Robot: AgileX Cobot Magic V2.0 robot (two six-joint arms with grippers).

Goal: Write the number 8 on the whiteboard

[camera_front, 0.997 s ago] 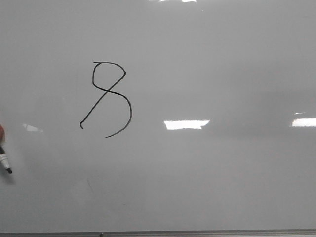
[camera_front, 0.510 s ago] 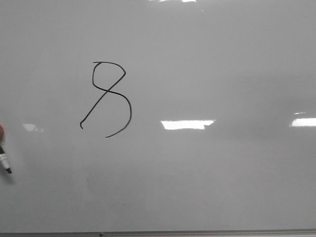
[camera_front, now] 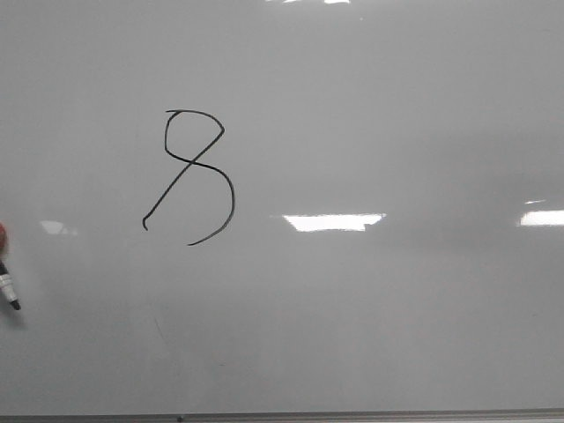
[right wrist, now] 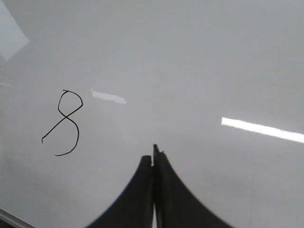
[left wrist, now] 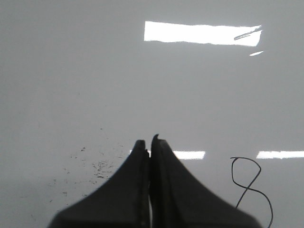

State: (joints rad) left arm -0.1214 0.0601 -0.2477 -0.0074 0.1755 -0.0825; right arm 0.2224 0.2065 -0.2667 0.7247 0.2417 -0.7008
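Note:
The number 8 (camera_front: 196, 165) is drawn in thin black line on the whiteboard (camera_front: 397, 132), left of centre, slanted, with its lower loop left unjoined. It also shows in both wrist views, as the number 8 (left wrist: 248, 189) and the number 8 (right wrist: 65, 117). My left gripper (left wrist: 150, 141) is shut with nothing between its fingers, hovering over bare board beside the figure. My right gripper (right wrist: 153, 156) is shut and empty too, over bare board off to the figure's right. Neither gripper appears in the front view.
A marker (camera_front: 10, 293) with a black tip lies at the far left edge of the front view, a red part above it cut off by the frame. Small dark scuff marks (left wrist: 99, 166) speckle the board. The board's grey metal edge (camera_front: 352, 416) runs along the near side.
The bright light reflection in the middle of the board has slid slightly left and widened. The 8 and the marker have not moved.

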